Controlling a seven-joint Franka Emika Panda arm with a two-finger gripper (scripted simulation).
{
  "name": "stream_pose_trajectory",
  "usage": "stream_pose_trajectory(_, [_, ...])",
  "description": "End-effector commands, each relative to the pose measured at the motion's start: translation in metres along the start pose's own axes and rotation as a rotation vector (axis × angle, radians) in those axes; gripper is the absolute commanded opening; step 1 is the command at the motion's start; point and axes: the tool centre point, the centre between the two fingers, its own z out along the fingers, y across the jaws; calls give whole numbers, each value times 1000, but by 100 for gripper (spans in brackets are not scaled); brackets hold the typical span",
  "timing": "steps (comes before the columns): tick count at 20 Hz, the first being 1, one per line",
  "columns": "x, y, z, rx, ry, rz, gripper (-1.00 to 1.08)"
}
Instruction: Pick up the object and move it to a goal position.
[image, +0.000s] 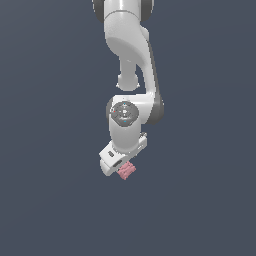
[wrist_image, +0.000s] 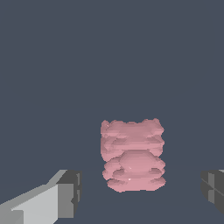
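The object (wrist_image: 132, 155) is a small pink block with a bumpy, ridged surface. In the wrist view it sits on the dark floor between my two fingertips (wrist_image: 70, 192), with a clear gap on each side, so my gripper (wrist_image: 142, 192) is open around it without touching. In the exterior view the object (image: 127, 170) peeks out just below the white hand of my gripper (image: 121, 167), which hides most of the fingers.
A flat, dark grey-blue floor (image: 50, 200) fills both views. The white arm (image: 131, 60) comes down from the top of the exterior view. No other objects show.
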Motion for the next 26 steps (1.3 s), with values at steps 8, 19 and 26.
stream_pose_trajectory(8, [1, 3, 6, 3, 0, -34, 100])
stream_pose_trajectory(19, [0, 2, 51, 3, 1, -38, 100])
stream_pose_trajectory(26, [1, 4, 56, 3, 1, -38, -100])
